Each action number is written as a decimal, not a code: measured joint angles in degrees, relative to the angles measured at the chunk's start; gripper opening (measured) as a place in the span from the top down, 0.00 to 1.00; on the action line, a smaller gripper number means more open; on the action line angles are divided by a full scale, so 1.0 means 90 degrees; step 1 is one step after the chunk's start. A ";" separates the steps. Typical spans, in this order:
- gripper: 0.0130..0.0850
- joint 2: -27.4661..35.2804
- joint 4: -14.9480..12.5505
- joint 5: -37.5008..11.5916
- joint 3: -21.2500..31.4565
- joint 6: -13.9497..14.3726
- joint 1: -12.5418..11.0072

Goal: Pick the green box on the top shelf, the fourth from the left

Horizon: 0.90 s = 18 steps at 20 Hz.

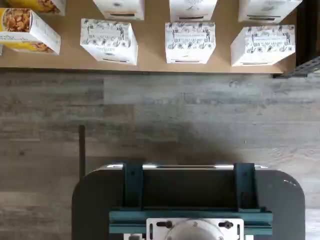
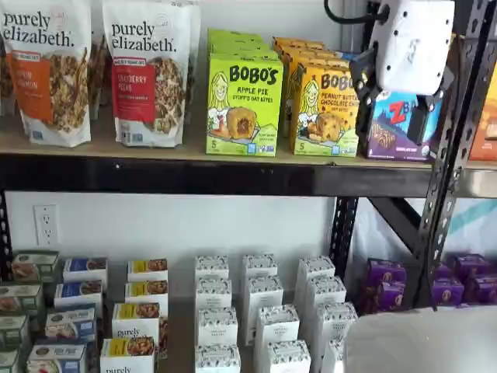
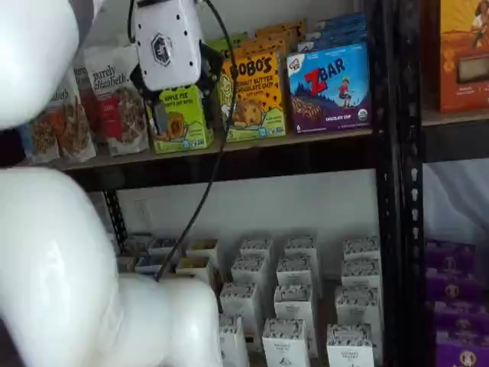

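The green box (image 2: 244, 105), lime-green and printed "BOBO'S Apple Pie", stands upright at the front of the top shelf (image 2: 186, 149), with more green boxes behind it. It also shows in a shelf view (image 3: 182, 118), partly behind the gripper. My gripper (image 2: 390, 109) hangs in front of the shelf, to the right of the green box and before a purple ZBar box. A gap shows between its two black fingers (image 2: 361, 85), and nothing is in them. In a shelf view the gripper (image 3: 183, 95) overlaps the green box. The wrist view shows neither.
Yellow-orange Bobo's boxes (image 2: 324, 109) stand right beside the green box, and granola bags (image 2: 147, 74) stand to its left. The ZBar box (image 3: 328, 84) and a black upright (image 2: 458, 116) are to the right. White boxes (image 1: 190, 42) fill the lower shelf. My white arm (image 3: 69, 260) fills the near left.
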 joint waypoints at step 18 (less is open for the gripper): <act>0.00 -0.0145 0.0267 -0.0729 0.0194 0.0254 0.0194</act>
